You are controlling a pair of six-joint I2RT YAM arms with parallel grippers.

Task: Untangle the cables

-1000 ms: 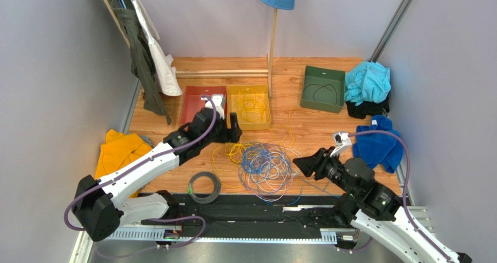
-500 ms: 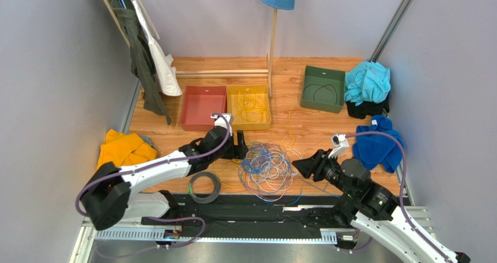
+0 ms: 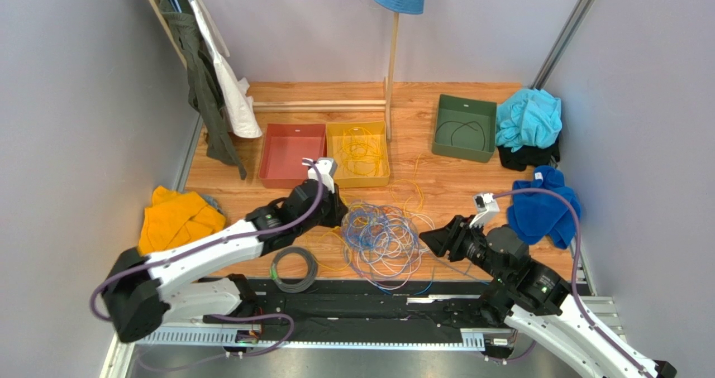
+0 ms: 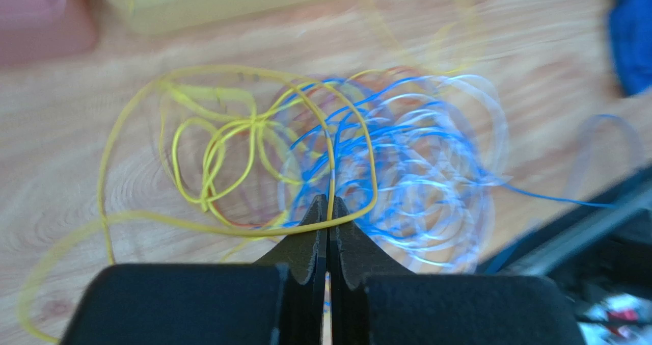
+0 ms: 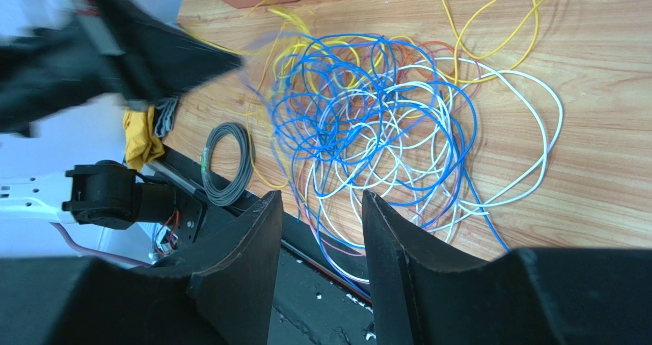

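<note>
Pinching a yellow strand (image 4: pixel 330 184) with the closed left gripper (image 4: pixel 329 210), cables (image 3: pixel 382 234) trailing right toward the agape, empty right gripper (image 5: pixel 321 203).

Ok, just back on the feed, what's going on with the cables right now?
The left gripper is shut on a yellow cable at the left edge of the tangle. The right gripper is open and holds nothing, poised at the tangle's right edge. The blue, yellow and pale strands are knotted together mid-table. A few yellow ones already lie in the yellow bin.
</note>
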